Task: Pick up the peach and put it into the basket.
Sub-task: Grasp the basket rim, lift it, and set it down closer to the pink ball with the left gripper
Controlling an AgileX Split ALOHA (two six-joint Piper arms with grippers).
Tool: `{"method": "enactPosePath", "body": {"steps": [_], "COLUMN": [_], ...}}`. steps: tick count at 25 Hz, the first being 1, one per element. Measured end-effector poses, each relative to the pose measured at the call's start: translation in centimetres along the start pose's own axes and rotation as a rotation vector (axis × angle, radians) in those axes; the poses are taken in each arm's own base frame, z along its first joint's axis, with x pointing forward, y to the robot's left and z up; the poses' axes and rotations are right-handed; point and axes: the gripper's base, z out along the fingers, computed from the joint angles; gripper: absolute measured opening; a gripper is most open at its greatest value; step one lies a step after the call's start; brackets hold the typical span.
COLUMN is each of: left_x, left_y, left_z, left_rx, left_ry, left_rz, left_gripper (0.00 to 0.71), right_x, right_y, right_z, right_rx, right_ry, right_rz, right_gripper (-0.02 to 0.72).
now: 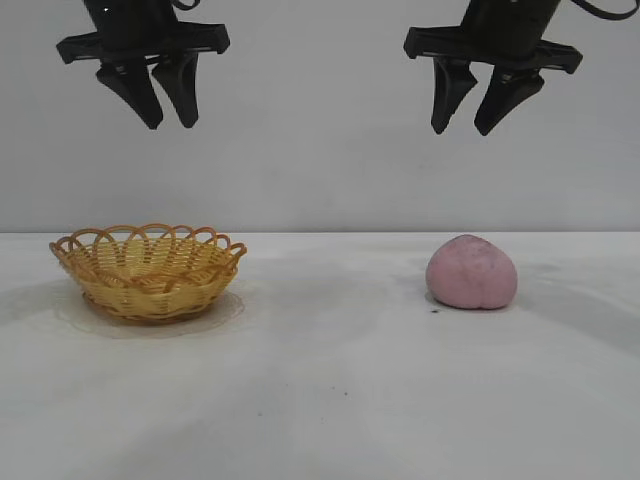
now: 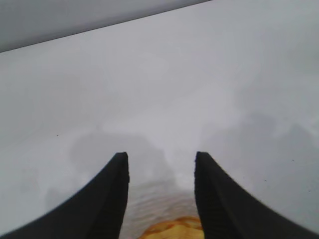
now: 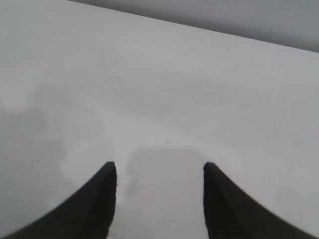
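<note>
Exterior view: the peach sits on the white table at right centre, well below the right gripper, whose fingers stand apart. Left gripper, slightly parted, hangs above the basket at left.

The right gripper hangs with its two dark fingers spread apart; bare white table lies between and beyond them.

Both arms raised high, wrists pointing down. Left gripper hangs w/ fingers slightly parted; right gripper, well apart from it at same height, hangs w/ fingers spread wider, nothing between.
</note>
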Motion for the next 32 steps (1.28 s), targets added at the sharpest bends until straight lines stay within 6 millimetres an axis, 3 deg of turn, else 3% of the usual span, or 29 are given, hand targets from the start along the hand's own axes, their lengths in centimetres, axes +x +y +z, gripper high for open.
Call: {"method": "enactPosePath", "body": {"steps": [12, 19, 24, 32], "left_x": [0.5, 3.8, 4.7, 6.6], "left_y": [0.0, 1.7, 2.7, 2.7], "left_z": [0.0, 3.1, 4.2, 6.6], "left_rx": [-0.002, 0.009, 0.021, 0.08], "left_ry": [0.058, 0.316, 0.36, 0.455], "left_rz": [0.028, 0.193, 0.271, 0.291], "left_gripper": [0.27, 0.27, 0.27, 0.27], "right_x": [0.1, 0.2, 0.3, 0.3], "right_y": [0.0, 0.0, 0.0, 0.0], "right_z": [0.0, 0.0, 0.0, 0.0], "right_rx": [0.0, -0.001, -0.002, -0.002], "right_ry": [0.006, 0.021, 0.031, 0.031], "right_rz": [0.0, -0.003, -0.003, -0.003], "right_gripper": [0.333, 0.333, 0.333, 0.333]}}
